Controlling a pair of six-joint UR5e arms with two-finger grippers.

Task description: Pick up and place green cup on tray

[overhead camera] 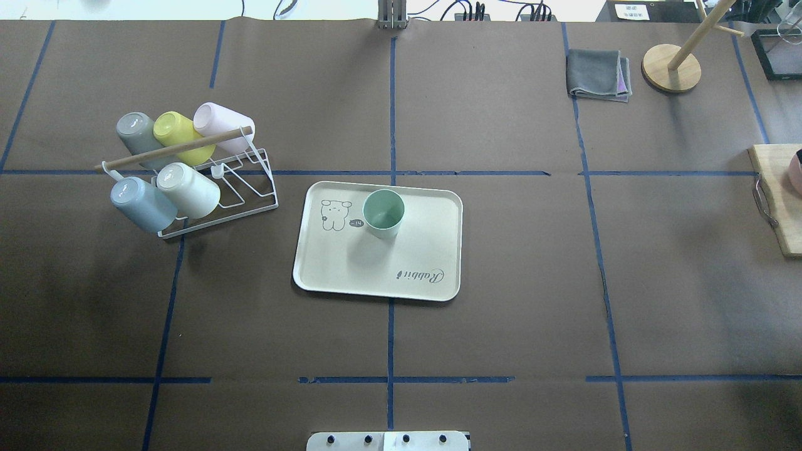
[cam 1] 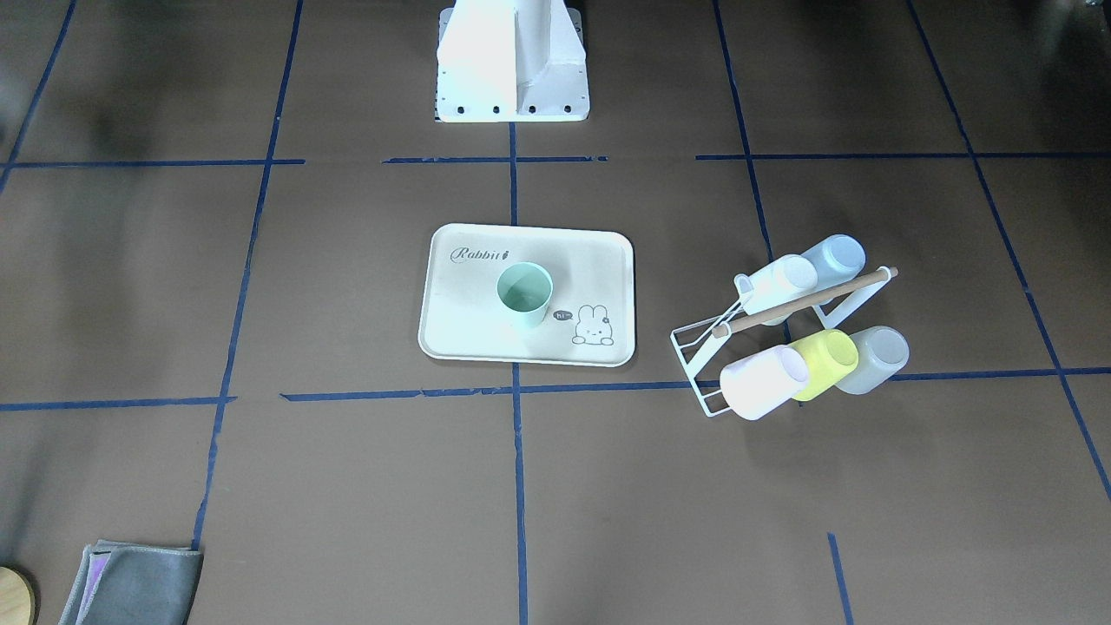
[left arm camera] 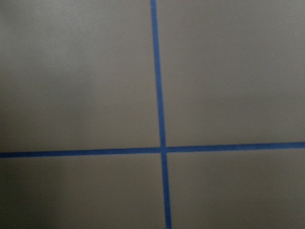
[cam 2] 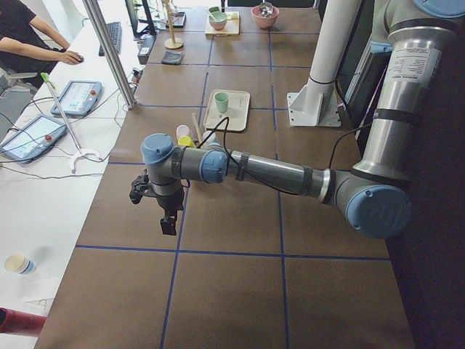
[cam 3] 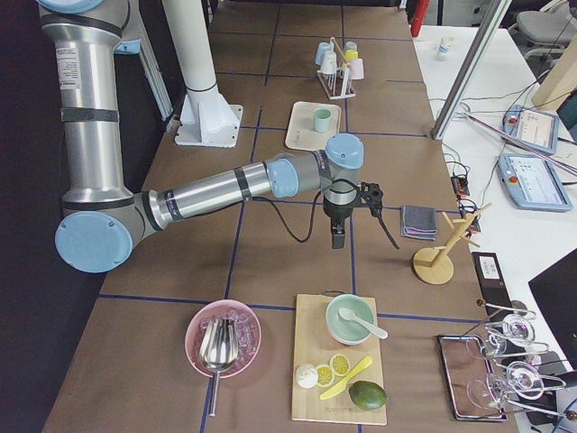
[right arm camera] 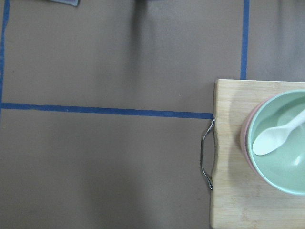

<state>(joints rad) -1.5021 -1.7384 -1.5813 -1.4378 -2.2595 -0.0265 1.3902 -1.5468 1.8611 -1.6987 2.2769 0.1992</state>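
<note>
The pale mint-green cup (cam 1: 524, 293) stands upright on the cream tray (cam 1: 469, 325) with the "Rabbit" print, near the bunny drawing. It also shows in the overhead view (overhead camera: 383, 213) on the tray (overhead camera: 413, 257). Neither gripper is in the overhead or front view. My left gripper (cam 2: 168, 222) hangs over bare table far from the tray, at the table's left end. My right gripper (cam 3: 337, 239) hangs over the table's right part, near the cutting board. I cannot tell whether either is open or shut. Neither wrist view shows fingers.
A white wire rack (overhead camera: 219, 188) with several cups, among them a yellow-green one (overhead camera: 178, 134), stands left of the tray. A grey cloth (overhead camera: 598, 74) and a wooden stand (overhead camera: 671, 67) sit far right. A cutting board (right arm camera: 233, 157) holds a green bowl (right arm camera: 281, 143) with a spoon.
</note>
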